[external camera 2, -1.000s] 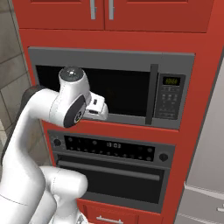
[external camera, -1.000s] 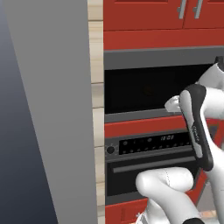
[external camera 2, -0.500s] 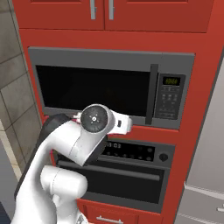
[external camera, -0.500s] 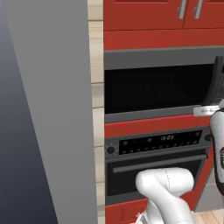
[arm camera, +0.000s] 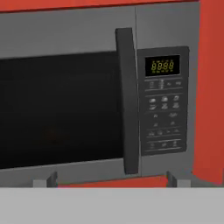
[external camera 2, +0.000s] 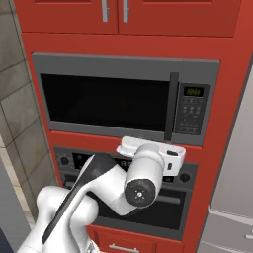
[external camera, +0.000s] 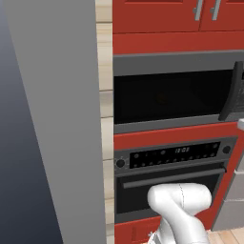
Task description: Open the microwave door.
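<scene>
The microwave (external camera 2: 126, 64) sits built in among red cabinets, and its door (external camera 2: 106, 101) is closed. The door has a dark glass window (arm camera: 57, 109) and a black vertical bar handle (arm camera: 128, 100) at its right edge, next to the black control panel (arm camera: 164, 100). In the left base view the door (external camera: 164, 97) and its handle (external camera: 232, 93) also look closed. My gripper (arm camera: 111, 180) is open, with its fingertips (arm camera: 177, 178) spread wide, just below the door's lower edge and apart from it. My white hand (external camera 2: 150, 149) hovers below the handle (external camera 2: 172, 106).
Directly under the microwave is a black-fronted oven (external camera: 171, 181) with a display, knobs and a horizontal grey handle (external camera: 174, 177). Red cabinet doors (external camera 2: 113, 15) hang above. A tall grey panel (external camera: 52, 119) stands at the left, and a grey appliance (external camera 2: 232, 188) at the right.
My arm has swung rightward and lower. The hand has gone from in front of the door's window to just below the handle, now facing the microwave. The door has stayed closed.
</scene>
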Controlling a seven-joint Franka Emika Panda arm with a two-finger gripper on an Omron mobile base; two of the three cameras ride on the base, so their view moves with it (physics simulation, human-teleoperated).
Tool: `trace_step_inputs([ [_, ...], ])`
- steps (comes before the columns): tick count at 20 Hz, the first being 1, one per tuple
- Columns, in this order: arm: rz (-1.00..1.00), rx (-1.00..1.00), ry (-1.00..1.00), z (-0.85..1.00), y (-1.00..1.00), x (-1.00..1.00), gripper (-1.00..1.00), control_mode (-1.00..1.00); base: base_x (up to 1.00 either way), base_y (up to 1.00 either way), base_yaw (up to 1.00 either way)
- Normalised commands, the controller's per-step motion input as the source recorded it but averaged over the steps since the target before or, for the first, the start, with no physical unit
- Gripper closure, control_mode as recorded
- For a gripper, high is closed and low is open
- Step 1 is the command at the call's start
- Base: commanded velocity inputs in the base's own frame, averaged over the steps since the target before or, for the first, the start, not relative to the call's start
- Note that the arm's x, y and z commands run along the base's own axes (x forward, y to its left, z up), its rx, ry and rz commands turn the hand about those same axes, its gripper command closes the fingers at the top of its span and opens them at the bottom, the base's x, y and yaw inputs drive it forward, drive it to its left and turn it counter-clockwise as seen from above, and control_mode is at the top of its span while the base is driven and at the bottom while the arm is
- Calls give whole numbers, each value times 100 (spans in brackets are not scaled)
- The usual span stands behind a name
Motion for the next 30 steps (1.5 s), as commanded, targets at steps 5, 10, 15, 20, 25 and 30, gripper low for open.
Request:
trace_step_inputs([
  [5,-6,-7,-24,9,-53,7,-100,-100,0,0,0],
  [10,0,-2,-13,46,-15,6,-100,-100,0,0,0],
  [15,4,0,-3,51,-3,2,-100,-100,0,0,0],
  [20,16,0,0,20,0,-2,-100,-100,0,0,0],
  [25,14,0,0,2,0,3,-100,-100,0,0,0],
  [30,4,0,8,0,4,44,-100,-100,0,0,0],
])
